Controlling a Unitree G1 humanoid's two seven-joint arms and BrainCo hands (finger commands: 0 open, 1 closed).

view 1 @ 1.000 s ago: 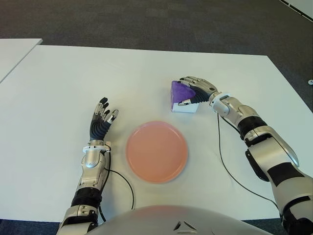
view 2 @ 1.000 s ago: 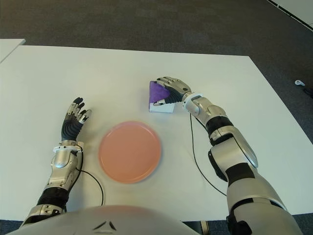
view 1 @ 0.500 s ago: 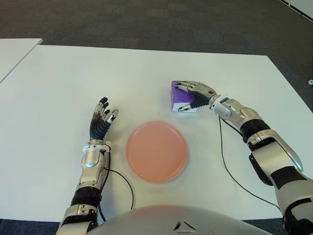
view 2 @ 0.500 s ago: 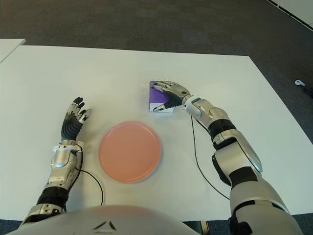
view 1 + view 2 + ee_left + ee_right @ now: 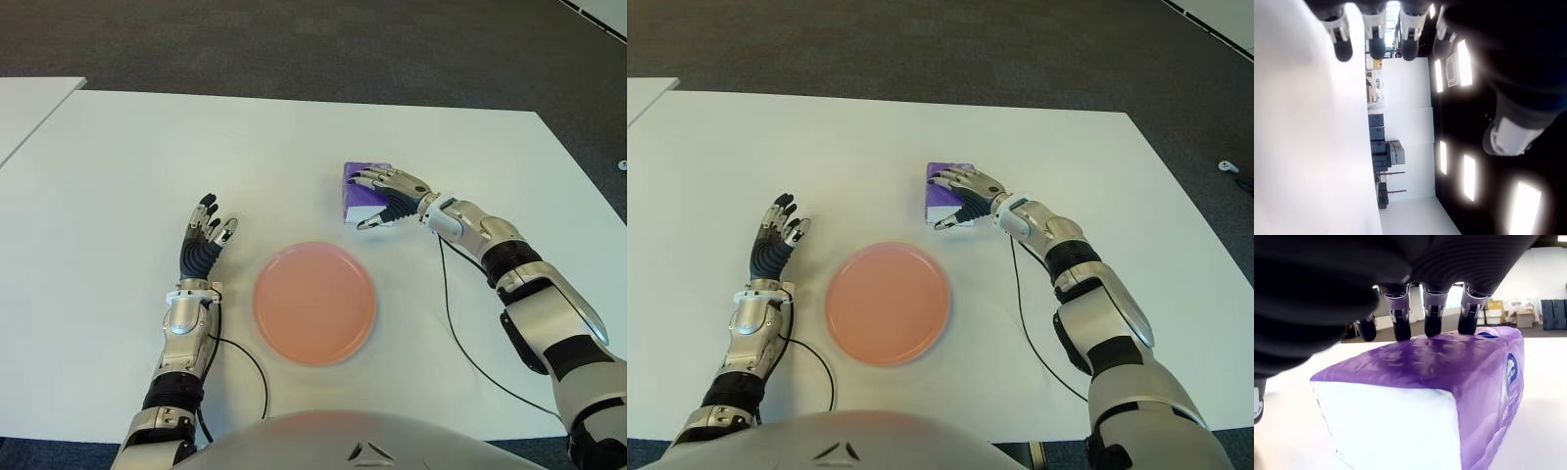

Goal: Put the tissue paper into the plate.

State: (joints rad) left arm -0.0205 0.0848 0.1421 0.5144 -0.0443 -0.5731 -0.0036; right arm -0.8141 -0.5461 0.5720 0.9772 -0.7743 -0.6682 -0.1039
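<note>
The right hand [image 5: 390,192] covers most of the purple plastic tissue pack [image 5: 355,174]; whether its fingers [image 5: 1433,312] grip it is unclear.

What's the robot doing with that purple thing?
The robot's right hand is spread over the top of a purple tissue pack lying flat on the white table, fingertips touching its top. It has no firm grip on it yet. The pink plate sits empty, nearer the robot, waiting for the pack. The left hand is open with nothing in it, to the left of the plate.
</note>
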